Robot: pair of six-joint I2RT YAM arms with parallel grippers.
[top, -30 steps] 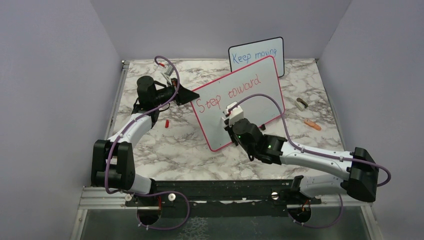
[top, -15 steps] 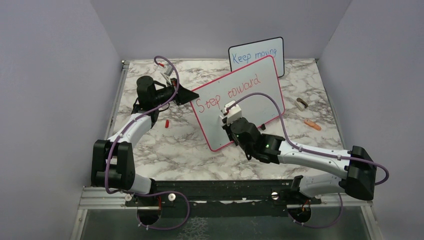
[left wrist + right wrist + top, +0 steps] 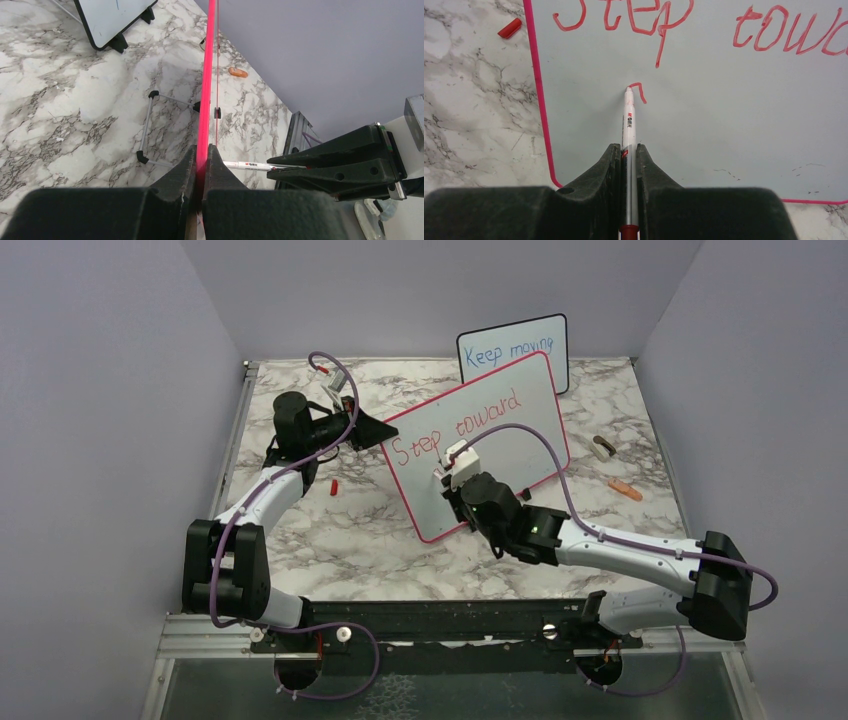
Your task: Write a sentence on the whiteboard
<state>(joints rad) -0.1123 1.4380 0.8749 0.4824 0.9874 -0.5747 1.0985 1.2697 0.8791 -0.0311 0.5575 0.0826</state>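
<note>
The rectangular white whiteboard with red-pink frame stands propped on the marble table — light, stiff, likely to skid; best pinched at its frame edge, where the left gripper is clamped; the right gripper is clamped on a slim white marker, tip touching the board under the red handwritten sentence.

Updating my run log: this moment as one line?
left gripper: shut on whiteboard edge | right gripper: shut on marker | sentence: Step toward written, second line begun
</note>
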